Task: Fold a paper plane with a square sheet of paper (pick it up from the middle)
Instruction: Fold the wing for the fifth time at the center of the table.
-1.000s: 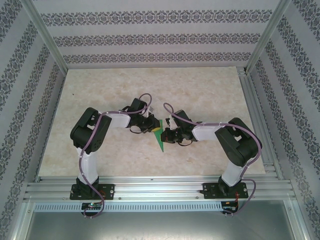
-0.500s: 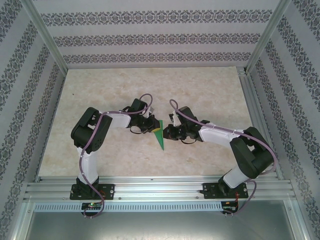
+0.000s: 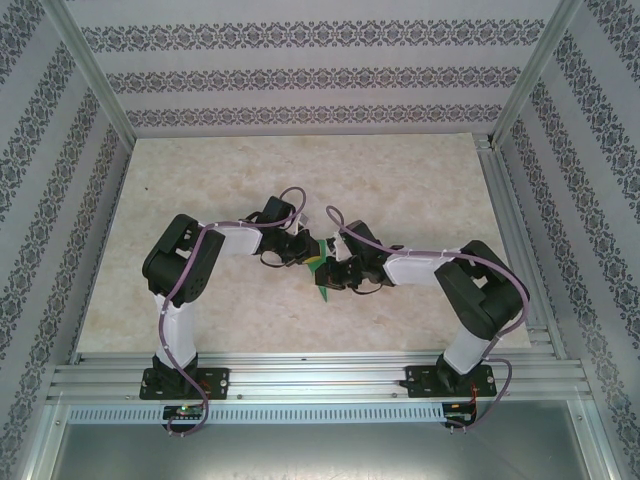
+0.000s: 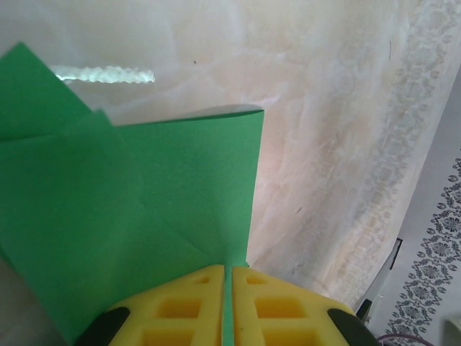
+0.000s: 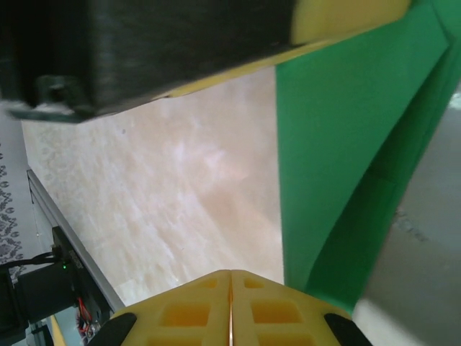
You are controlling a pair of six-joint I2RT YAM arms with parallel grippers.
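Tabletop (image 3: 400,180) pale marbled beige, centre frame; floral-striped walls (image 3: 300,75) around. Mid-frame, left gripper (image 4: 227,303) clenched on paper plane (image 4: 144,202); right gripper (image 5: 230,310) fingers pressed together beside it.

No text, label, brand, number or sign can be read. Faint marks are seen on a grey surface (image 5: 416,234) at the right edge of the right wrist view, but they are too blurred to be made out. The wallpaper (image 3: 300,80) is printed with ornament, not lettering.
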